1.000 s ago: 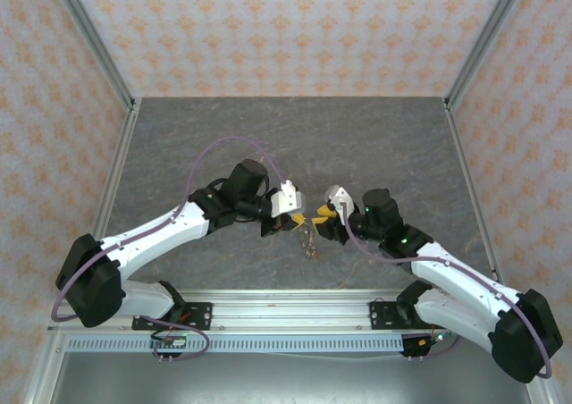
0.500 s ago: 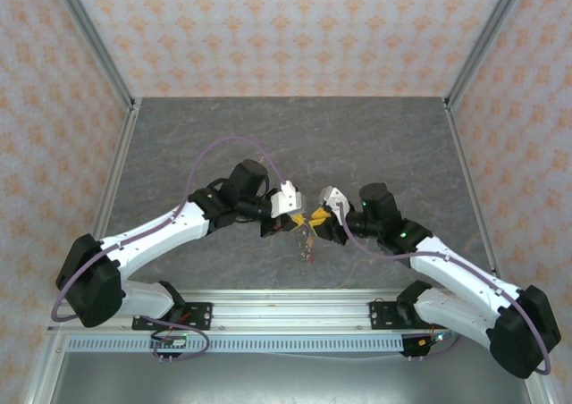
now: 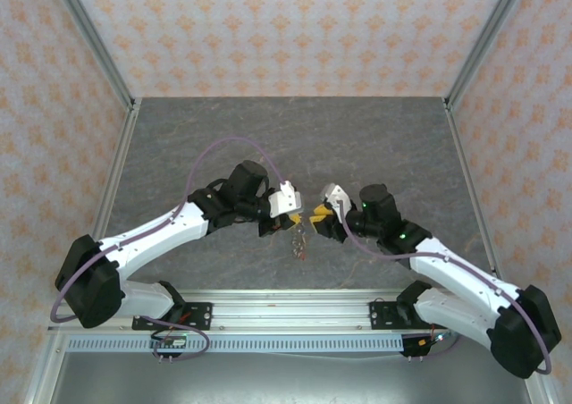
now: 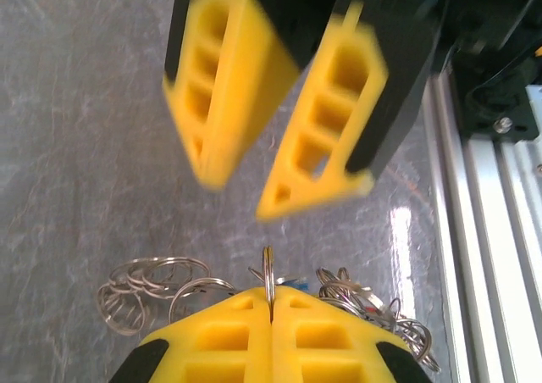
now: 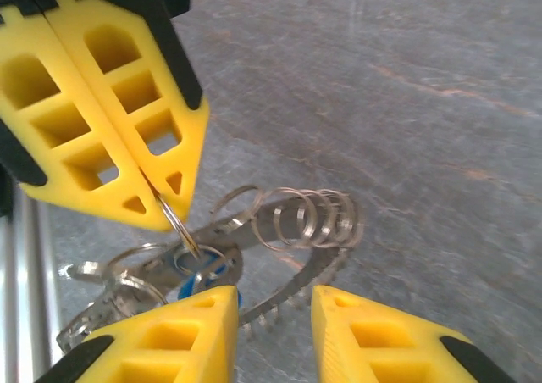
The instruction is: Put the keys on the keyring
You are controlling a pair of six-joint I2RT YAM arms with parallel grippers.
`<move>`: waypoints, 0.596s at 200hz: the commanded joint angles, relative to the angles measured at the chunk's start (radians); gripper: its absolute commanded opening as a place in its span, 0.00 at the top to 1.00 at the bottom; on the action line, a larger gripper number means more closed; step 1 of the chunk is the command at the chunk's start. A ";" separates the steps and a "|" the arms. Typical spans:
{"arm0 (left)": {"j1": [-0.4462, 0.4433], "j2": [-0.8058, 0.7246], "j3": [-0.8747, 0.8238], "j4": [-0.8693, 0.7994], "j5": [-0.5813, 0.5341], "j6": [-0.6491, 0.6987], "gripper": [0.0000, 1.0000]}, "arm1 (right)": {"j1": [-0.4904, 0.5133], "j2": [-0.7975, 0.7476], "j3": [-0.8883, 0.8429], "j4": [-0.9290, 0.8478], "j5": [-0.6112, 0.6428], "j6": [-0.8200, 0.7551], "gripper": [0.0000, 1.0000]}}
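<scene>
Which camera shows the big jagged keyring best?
The right wrist view: the keyring is close up, its toothed rim clear. In the left wrist view the left gripper, shut on a thin ring, hides most of it; from the top, a tiny speck.

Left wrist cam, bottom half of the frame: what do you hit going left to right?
bunch of thin wire rings → small split ring pinched in the left gripper → second tangle of rings → aluminium rail

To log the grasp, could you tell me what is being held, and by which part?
The left gripper pinches a small wire ring by its upper rim; the right gripper, open, holds nothing.
</scene>
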 commanded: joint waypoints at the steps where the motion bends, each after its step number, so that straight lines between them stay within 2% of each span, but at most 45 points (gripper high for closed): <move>1: 0.012 -0.046 0.041 -0.076 -0.085 0.045 1.00 | 0.006 -0.081 -0.021 -0.036 0.123 -0.012 0.70; 35: 0.053 -0.059 0.090 -0.212 -0.155 0.110 1.00 | 0.006 -0.147 -0.039 -0.072 0.206 -0.009 0.69; 79: 0.068 -0.033 0.189 -0.423 -0.250 0.234 1.00 | 0.005 -0.170 -0.070 -0.041 0.220 -0.003 0.69; 119: 0.061 0.039 0.228 -0.464 -0.270 0.264 1.00 | 0.005 -0.174 -0.089 -0.013 0.231 0.017 0.69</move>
